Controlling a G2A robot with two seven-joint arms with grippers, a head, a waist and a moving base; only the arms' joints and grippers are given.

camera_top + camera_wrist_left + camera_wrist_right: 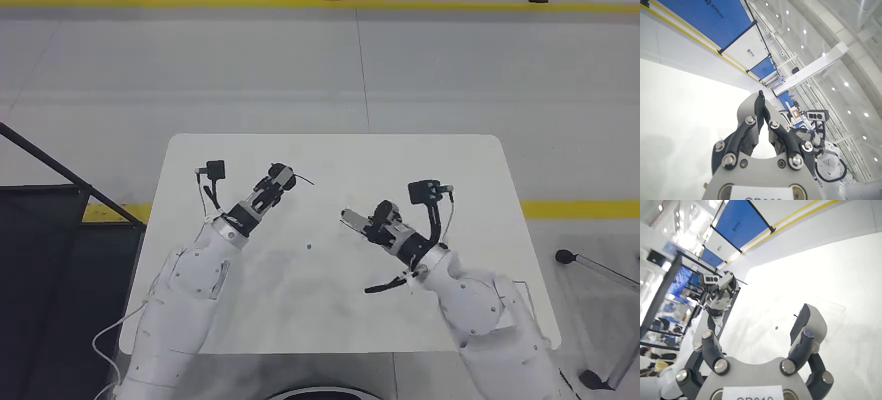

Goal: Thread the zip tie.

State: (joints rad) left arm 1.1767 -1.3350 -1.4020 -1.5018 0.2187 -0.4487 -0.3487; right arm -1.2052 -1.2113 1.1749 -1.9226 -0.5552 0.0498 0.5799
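While the left gripper (761, 103) is clamped on the zip tie (743, 282), its wrist view gives the pads pressed together. The right wrist view gives the tie's thin tail poking past the tips. Right gripper (352, 219) is spread wide, holding nothing. Both are mid-table (440, 160), edges well apart; a speck (311, 244) lies between them.

Table (420, 160) — smooth, matt white; finger pads (799, 321) — perhaps ribbed black rubber.
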